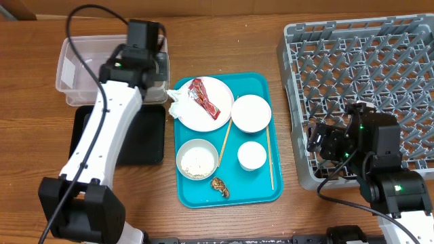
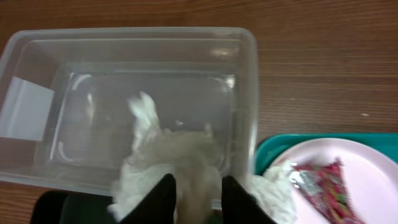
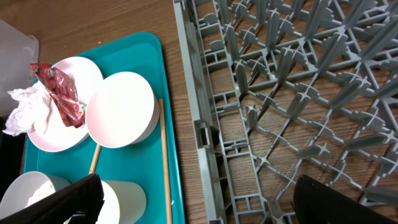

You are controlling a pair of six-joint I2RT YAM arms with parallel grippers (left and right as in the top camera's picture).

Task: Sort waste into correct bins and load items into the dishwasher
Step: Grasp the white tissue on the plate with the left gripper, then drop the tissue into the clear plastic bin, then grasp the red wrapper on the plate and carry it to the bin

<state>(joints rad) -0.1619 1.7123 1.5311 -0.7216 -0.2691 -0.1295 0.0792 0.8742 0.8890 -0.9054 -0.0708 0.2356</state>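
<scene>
My left gripper (image 2: 196, 199) is opening to let go of a crumpled white napkin (image 2: 174, 162) at the near wall of the clear tub (image 2: 124, 93). From overhead the gripper (image 1: 165, 91) sits over the tub (image 1: 74, 74), and another napkin (image 1: 178, 104) hangs at the plate's left edge. The red wrapper (image 1: 203, 97) lies on the plate. My right gripper (image 3: 205, 205) is open and empty over the left rim of the grey dish rack (image 3: 280, 93), beside the cup (image 3: 124, 199) and a chopstick (image 3: 165, 162).
The teal tray (image 1: 258, 190) holds an empty bowl (image 1: 251, 112), a bowl of rice (image 1: 197, 159), the cup (image 1: 251, 155), two chopsticks (image 1: 224, 139) and a brown scrap (image 1: 220, 186). The black tray (image 1: 146, 139) lies under my left arm. The rack (image 1: 366, 61) fills the right side.
</scene>
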